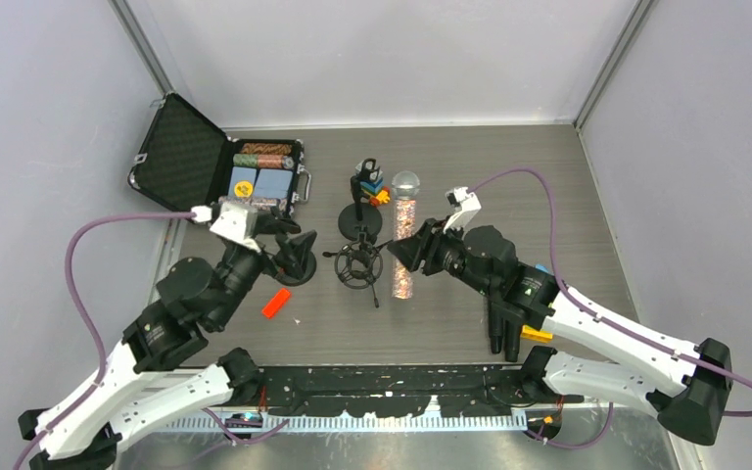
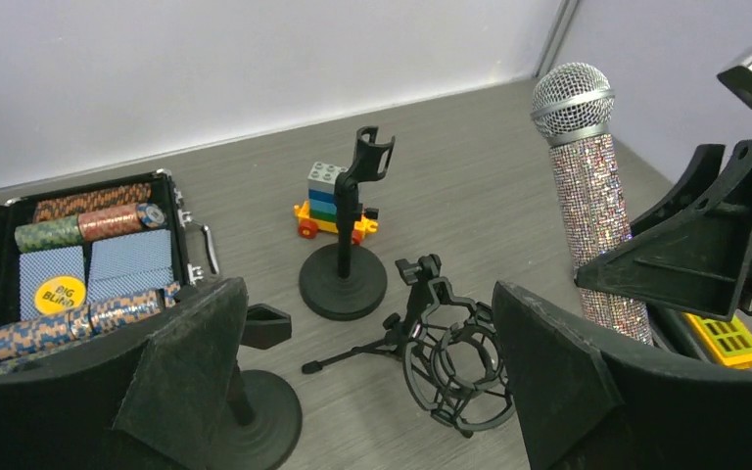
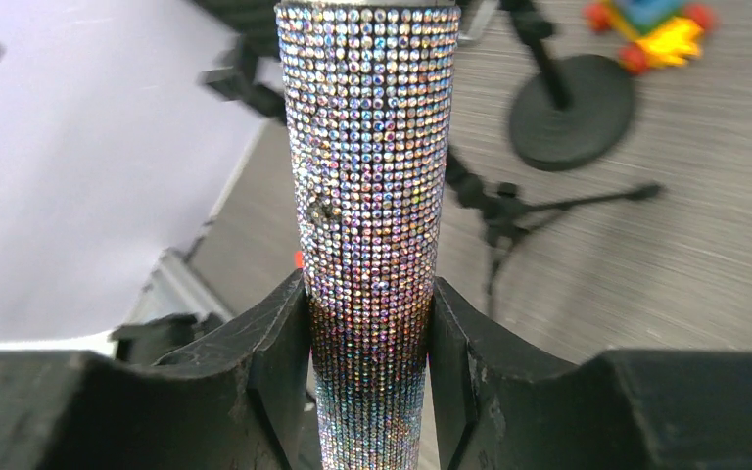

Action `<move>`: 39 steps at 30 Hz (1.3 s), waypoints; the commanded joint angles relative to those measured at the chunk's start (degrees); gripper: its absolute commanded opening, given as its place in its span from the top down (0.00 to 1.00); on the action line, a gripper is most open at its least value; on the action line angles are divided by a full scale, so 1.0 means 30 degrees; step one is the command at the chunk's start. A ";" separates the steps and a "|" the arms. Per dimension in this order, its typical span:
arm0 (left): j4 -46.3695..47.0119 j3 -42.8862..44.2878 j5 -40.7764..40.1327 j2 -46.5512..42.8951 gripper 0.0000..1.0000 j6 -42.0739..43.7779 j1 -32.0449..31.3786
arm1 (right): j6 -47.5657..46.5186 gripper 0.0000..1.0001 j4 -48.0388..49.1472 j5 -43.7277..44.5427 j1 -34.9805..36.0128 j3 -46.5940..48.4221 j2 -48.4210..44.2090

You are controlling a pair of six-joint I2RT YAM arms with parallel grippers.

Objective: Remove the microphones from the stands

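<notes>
The microphone (image 1: 403, 240) has a glittering rhinestone body and a silver mesh head (image 2: 572, 98). It stands upright, and my right gripper (image 3: 370, 362) is shut on the middle of its body, one finger (image 3: 274, 357) on each side. The black tripod stand (image 2: 450, 352) with its ring-shaped shock mount sits just left of the microphone (image 2: 597, 225), and the ring is empty. My left gripper (image 2: 382, 392) hangs wide open above the table, left of that stand (image 1: 358, 264), with nothing between its fingers. In the top view the left gripper (image 1: 289, 243) is beside a round-base stand.
A round-base clip stand (image 2: 345, 255) rises behind the tripod, and another round base (image 2: 255, 416) lies by my left finger. A toy of coloured bricks (image 2: 333, 208) sits behind them. An open black case (image 1: 191, 162) of poker chips is at the back left. An orange block (image 1: 275, 304) lies near the front.
</notes>
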 commanded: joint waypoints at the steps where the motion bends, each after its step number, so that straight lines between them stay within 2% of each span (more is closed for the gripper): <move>1: -0.2755 0.2017 -0.0043 0.2310 0.00 -0.0479 0.0041 | 0.0437 0.99 -0.4468 0.4622 -0.0456 0.1488 -0.0314; 6: -0.3305 0.2607 0.1033 0.3691 0.00 -0.0621 0.0041 | 0.0724 0.99 -0.9522 0.5195 -0.1225 0.3103 0.0907; 9: -0.2545 0.2230 0.1678 0.3595 0.00 -0.0422 0.0041 | 0.0430 1.00 -1.1235 0.3718 -0.2301 0.3421 0.1841; 18: -0.1671 0.1315 0.1260 0.2079 0.00 -0.0288 0.0041 | 0.0126 1.00 -1.1320 -0.1359 -0.5313 0.2571 0.6594; 23: -0.1740 0.1120 0.1152 0.1869 0.00 -0.0328 0.0041 | -0.0378 1.00 -1.1486 -0.1582 -0.5635 0.2797 0.9004; 33: -0.1691 0.0929 0.1312 0.2267 0.00 -0.0321 0.0041 | -0.1032 1.00 -1.2596 -0.0649 -0.5696 0.2681 1.1903; 37: -0.1583 0.0768 0.1014 0.2122 0.00 -0.0204 0.0041 | -0.1319 0.92 -1.3026 -0.1864 -0.5724 0.2333 1.2596; 39: -0.1572 0.0771 0.0949 0.2073 0.00 -0.0178 0.0041 | -0.1334 0.84 -1.2973 -0.2770 -0.5726 0.1854 1.2206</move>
